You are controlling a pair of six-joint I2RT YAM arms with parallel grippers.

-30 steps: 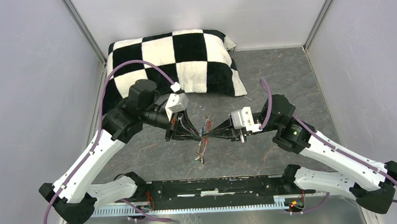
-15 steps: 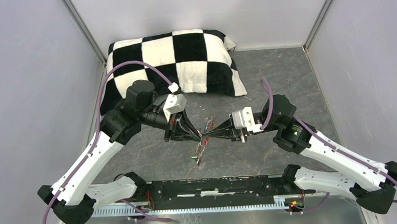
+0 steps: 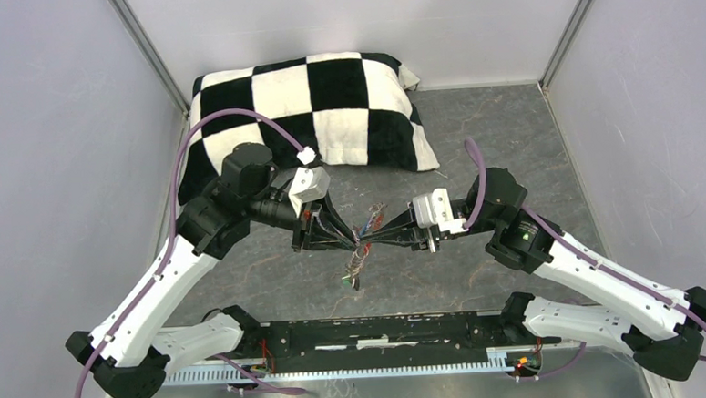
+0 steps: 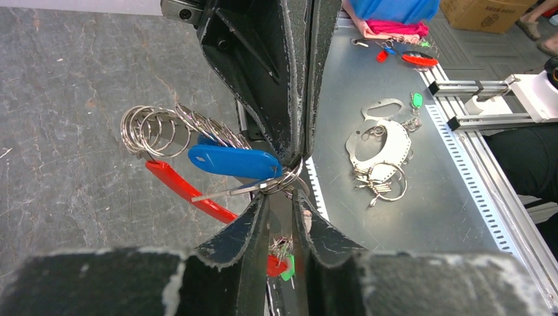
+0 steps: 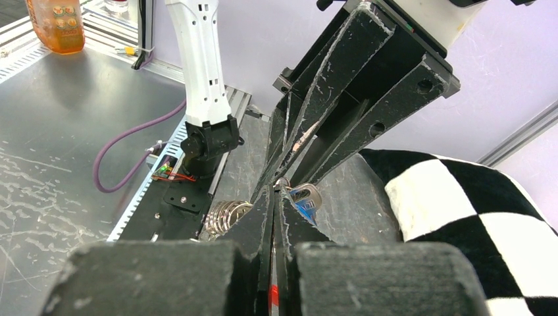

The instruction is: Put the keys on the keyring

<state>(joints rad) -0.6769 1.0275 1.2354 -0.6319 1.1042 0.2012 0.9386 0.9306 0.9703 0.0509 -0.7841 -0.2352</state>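
Both grippers meet tip to tip over the grey table. My left gripper (image 3: 354,244) (image 4: 283,197) is nearly shut, its tips slightly parted at the silvery keyring (image 4: 287,181). My right gripper (image 3: 371,241) (image 5: 273,196) is shut on the same ring bunch from the opposite side. A blue-tagged key (image 4: 233,162) (image 5: 304,201), a red tag (image 4: 187,191) and a stack of split rings (image 4: 154,128) (image 5: 224,217) hang beside the fingers. Red and green tags (image 4: 284,263) dangle below, seen as a small bunch of keys (image 3: 354,268) in the top view.
A black-and-white checked cushion (image 3: 317,110) lies at the back left. Grey walls stand on three sides. The arm bases and a black rail (image 3: 374,330) line the near edge. Spare keys and a pair of handcuffs lie on a metal shelf past the table.
The left wrist has shifted slightly left and the hanging bunch has swung a little. The right gripper stays clamped at the same spot; the left has opened slightly.
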